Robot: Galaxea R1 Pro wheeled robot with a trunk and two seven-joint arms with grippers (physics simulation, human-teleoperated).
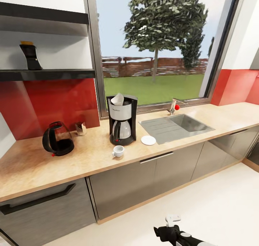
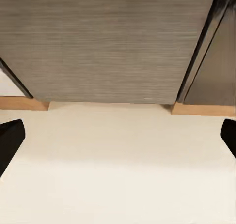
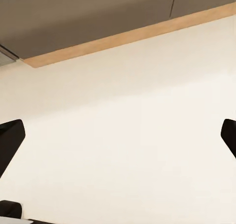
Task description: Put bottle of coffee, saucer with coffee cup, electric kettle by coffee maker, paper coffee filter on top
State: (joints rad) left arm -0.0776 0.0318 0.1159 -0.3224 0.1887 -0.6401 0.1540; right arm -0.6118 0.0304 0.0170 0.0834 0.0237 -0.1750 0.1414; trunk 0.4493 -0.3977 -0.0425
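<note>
The coffee maker (image 1: pixel 122 124) stands on the kitchen countertop (image 1: pixel 32 166) by the window, with the white paper coffee filter (image 1: pixel 117 99) resting in its top. The saucer (image 1: pixel 148 140) lies bare just right of it. In front of the machine, apart from the saucer, the coffee cup (image 1: pixel 118 151) sits on the wood. The electric kettle (image 1: pixel 57 139) stands further left. The bottle of coffee (image 1: pixel 31 57) is on the lower kitchen shelf (image 1: pixel 54 74). My left gripper (image 2: pixel 118 138) and right gripper (image 3: pixel 118 138) are open over the floor, holding nothing.
A small tan-and-silver shaker (image 1: pixel 80 128) stands between kettle and coffee maker. The steel sink (image 1: pixel 180 125) and its tap (image 1: pixel 173 106) lie to the right. Dark grey cabinet fronts (image 2: pixel 108 42) face me across pale floor (image 3: pixel 128 116). My right arm (image 1: pixel 174 233) shows low down.
</note>
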